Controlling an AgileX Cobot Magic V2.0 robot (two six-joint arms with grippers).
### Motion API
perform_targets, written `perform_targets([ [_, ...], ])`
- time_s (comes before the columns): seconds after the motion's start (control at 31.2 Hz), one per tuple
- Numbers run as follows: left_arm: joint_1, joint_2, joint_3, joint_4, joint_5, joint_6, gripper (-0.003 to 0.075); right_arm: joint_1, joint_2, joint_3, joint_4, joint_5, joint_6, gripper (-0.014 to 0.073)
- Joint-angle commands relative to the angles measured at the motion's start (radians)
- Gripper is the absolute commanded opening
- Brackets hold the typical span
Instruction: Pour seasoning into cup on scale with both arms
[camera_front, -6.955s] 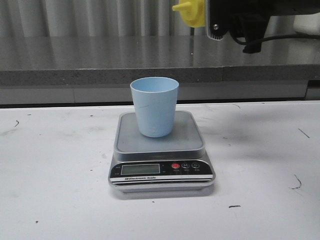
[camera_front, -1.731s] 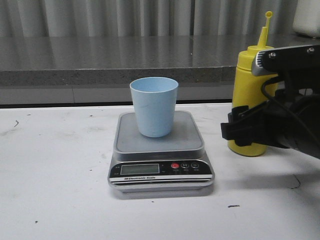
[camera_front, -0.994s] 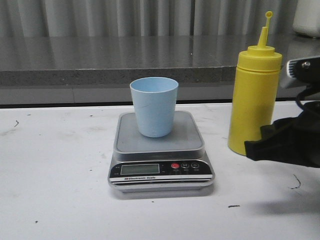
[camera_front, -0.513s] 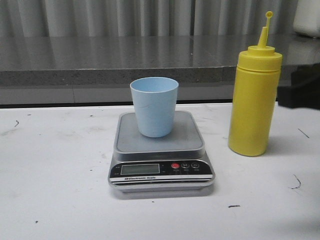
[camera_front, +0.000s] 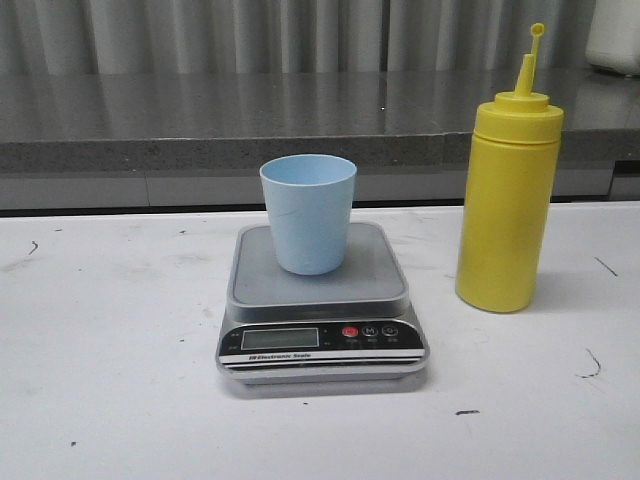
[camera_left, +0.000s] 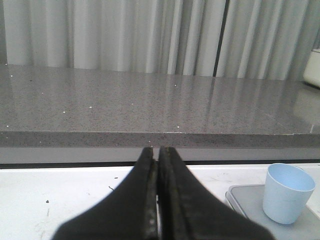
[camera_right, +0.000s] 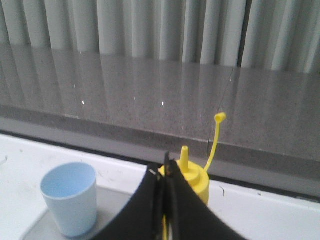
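The yellow seasoning bottle (camera_front: 507, 195) stands upright on the white table, right of the scale (camera_front: 322, 300), its tethered tip sticking up beside the nozzle. The light blue cup (camera_front: 309, 213) stands on the scale's steel platform. No arm shows in the front view. In the left wrist view my left gripper (camera_left: 158, 150) is shut and empty, with the cup (camera_left: 287, 192) and a scale corner (camera_left: 245, 205) to one side. In the right wrist view my right gripper (camera_right: 164, 167) is shut and empty, in front of the bottle's cap (camera_right: 192, 177), with the cup (camera_right: 70, 197) beside it.
A grey stone ledge (camera_front: 200, 120) runs along the back of the white table (camera_front: 110, 380), with grey curtains behind it. A white container (camera_front: 615, 35) stands on the ledge at the far right. The scale's display (camera_front: 281, 338) faces the front.
The right arm let go of the bottle, which now stands on the table, and withdrew to the right out of the front view. Cup and scale have not moved.
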Motion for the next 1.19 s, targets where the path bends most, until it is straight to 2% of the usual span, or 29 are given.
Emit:
perform_targets([
  [0.0, 0.0, -0.015, -0.024, -0.01, -0.081, -0.01, -0.002, 0.001, -0.094, -0.033, 0.132, -0.021, -0.11, -0.0113],
  [0.13, 0.0, -0.015, -0.024, -0.01, -0.081, -0.01, -0.002, 0.001, -0.166, -0.032, 0.252, -0.031, -0.191, -0.0113],
  [0.26, 0.0, -0.015, -0.024, -0.01, -0.081, -0.01, -0.002, 0.001, -0.202, -0.031, 0.312, -0.042, -0.234, -0.0113],
  [1.15, 0.0, -0.015, -0.024, -0.01, -0.081, -0.01, -0.002, 0.001, -0.205, -0.031, 0.316, -0.042, -0.235, -0.0113],
])
